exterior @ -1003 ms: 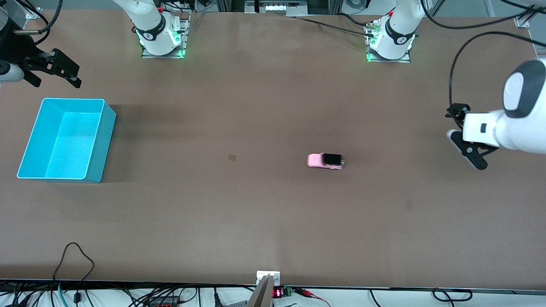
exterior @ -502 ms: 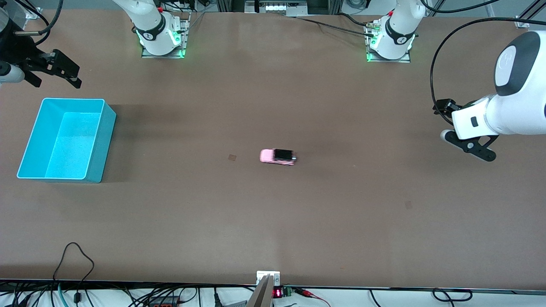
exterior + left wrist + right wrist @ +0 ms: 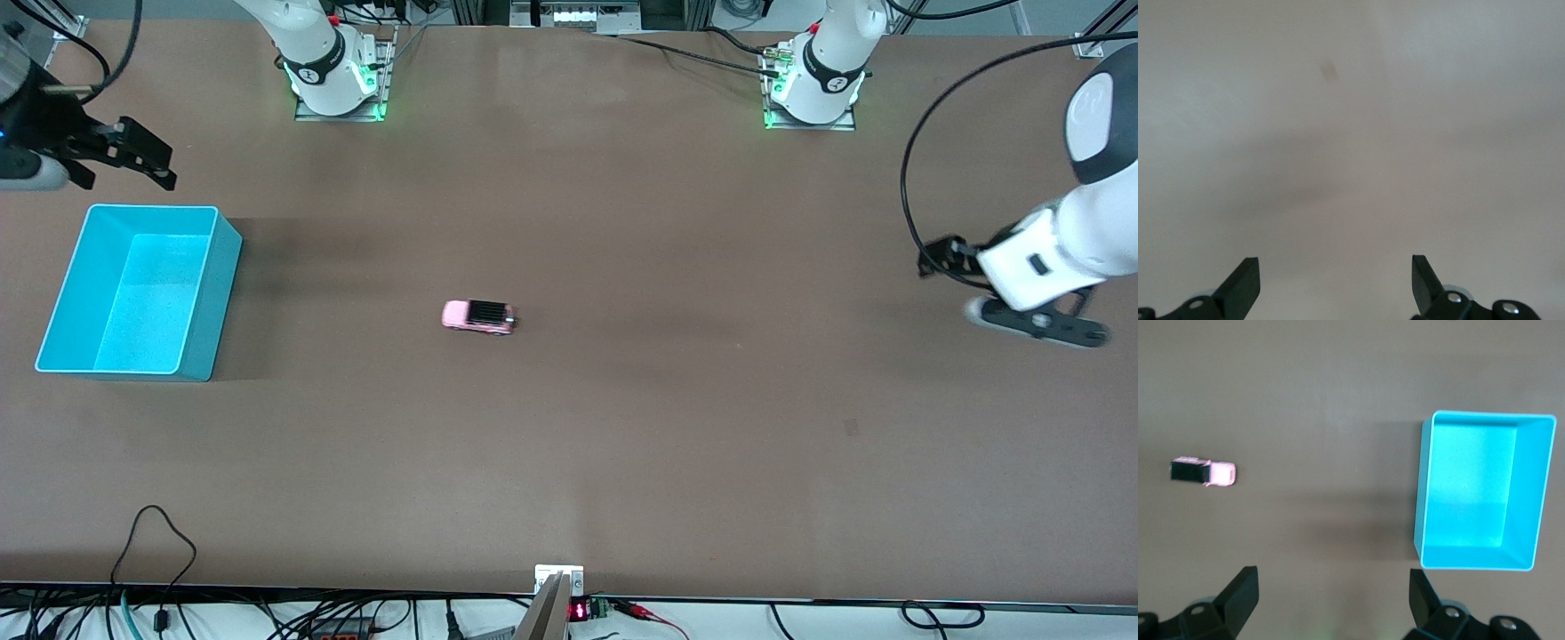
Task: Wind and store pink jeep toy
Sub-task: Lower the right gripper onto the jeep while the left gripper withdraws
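On the brown counter (image 3: 622, 222) near its middle, pink jeep toy (image 3: 479, 316) on its wheels, well apart from turquoise bin (image 3: 213, 293), right claw (image 3: 142, 157) spread wide over the counter beside the bin, left claw (image 3: 1049, 324) spread wide over the left arm's end

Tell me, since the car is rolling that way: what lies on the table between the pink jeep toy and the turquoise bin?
Nothing: in the front view only bare brown table separates the pink jeep toy from the turquoise bin. The right wrist view shows the same.
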Controlling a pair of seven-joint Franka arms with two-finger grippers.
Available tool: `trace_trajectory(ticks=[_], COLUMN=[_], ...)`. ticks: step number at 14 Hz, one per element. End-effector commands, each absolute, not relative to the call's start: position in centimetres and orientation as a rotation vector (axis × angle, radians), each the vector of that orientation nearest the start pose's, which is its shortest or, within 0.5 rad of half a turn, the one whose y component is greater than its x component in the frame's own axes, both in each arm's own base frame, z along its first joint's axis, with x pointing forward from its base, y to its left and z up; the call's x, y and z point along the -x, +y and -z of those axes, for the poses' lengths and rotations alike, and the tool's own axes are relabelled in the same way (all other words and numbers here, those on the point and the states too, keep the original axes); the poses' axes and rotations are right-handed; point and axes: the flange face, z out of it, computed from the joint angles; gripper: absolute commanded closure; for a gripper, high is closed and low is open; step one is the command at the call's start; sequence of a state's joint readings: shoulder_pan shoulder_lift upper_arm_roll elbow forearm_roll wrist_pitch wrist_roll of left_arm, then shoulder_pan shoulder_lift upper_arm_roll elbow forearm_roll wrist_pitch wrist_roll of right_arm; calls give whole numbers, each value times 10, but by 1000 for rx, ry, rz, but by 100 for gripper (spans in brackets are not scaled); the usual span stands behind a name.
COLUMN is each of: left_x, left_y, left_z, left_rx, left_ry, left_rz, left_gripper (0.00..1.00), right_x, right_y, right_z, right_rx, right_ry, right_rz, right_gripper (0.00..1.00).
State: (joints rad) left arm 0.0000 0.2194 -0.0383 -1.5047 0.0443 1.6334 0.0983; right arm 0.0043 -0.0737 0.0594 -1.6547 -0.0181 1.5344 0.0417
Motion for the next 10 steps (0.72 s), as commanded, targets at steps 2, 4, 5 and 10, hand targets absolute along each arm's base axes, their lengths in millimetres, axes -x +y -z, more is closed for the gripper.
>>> trace_trajectory(ticks=[2,4,5,10], left_x=[-595,-591,-584,-570], left_y=[-8,1,2,-2], left_z=[-548,-556,-558,-559], left_rx=[3106,3099,3100,3098], left_ry=[-220,-231,-198,134], left_rz=[150,171,157,84], left_gripper=[0,0,0,0], right_x=[-537,-546,-547,-534], right_y=[31,34,36,57], right_z=[-584,-556,-542,-431], right_rx=[3131,3085,3053,2868], right_ry=[-302,-467,-571,-1073], right_rz=[-262,-339,-368,-401], right_gripper=[0,0,0,0])
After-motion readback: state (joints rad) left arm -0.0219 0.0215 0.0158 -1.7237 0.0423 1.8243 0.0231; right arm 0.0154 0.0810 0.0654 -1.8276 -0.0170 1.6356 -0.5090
